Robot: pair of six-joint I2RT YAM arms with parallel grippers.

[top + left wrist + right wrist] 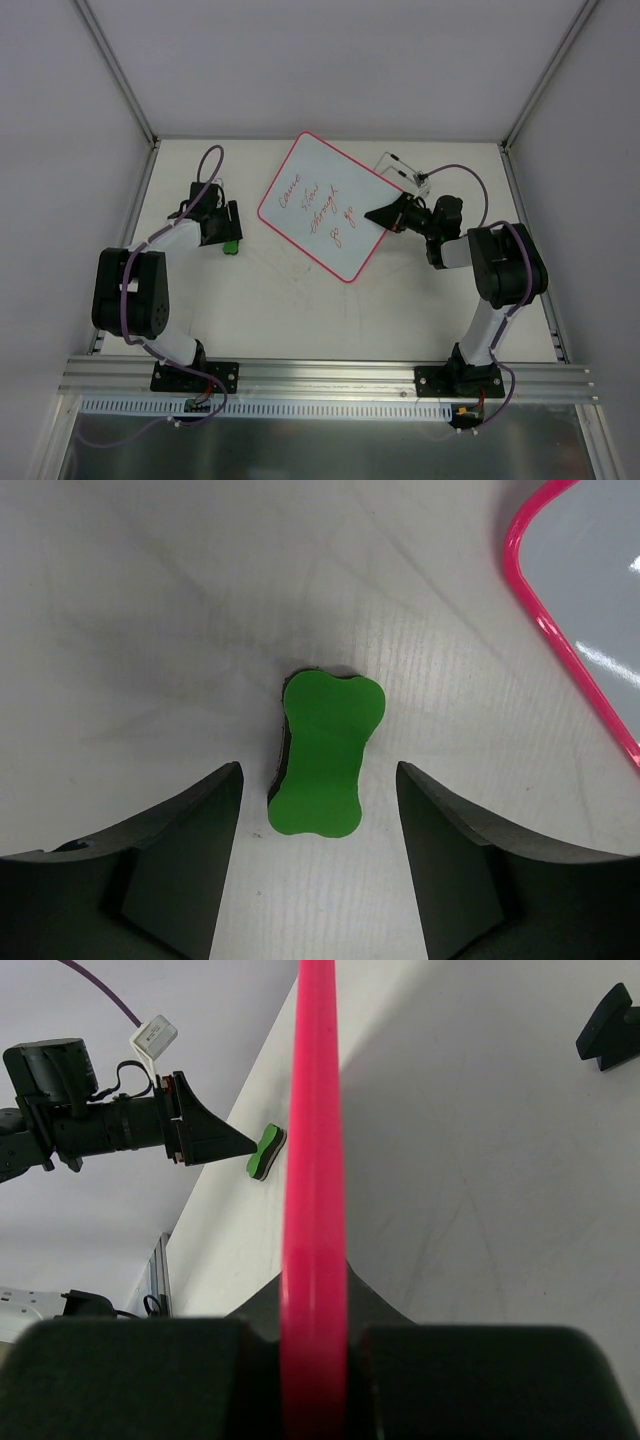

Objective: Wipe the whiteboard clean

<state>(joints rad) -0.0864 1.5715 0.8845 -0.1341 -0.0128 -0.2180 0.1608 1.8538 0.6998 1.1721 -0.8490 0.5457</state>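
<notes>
The whiteboard (320, 205), white with a pink-red frame and red handwriting, sits at the table's back middle, turned diagonally. My right gripper (385, 215) is shut on its right edge. In the right wrist view the pink frame (315, 1160) runs edge-on between the jaws of the right gripper (315, 1360), with a black piece (608, 1025) on the shaded table beyond it. A green bone-shaped eraser (325, 755) lies flat on the table. My left gripper (318, 766) is open around its near end, with a gap on each side. In the top view the eraser (231, 245) lies below the left gripper (232, 232).
A clear holder with black-tipped pieces (400, 168) stands at the back right, behind the right arm. White enclosure walls close the back and sides. An aluminium rail (330, 375) carries both arm bases at the near edge. The whiteboard's corner (560, 630) lies right of the eraser.
</notes>
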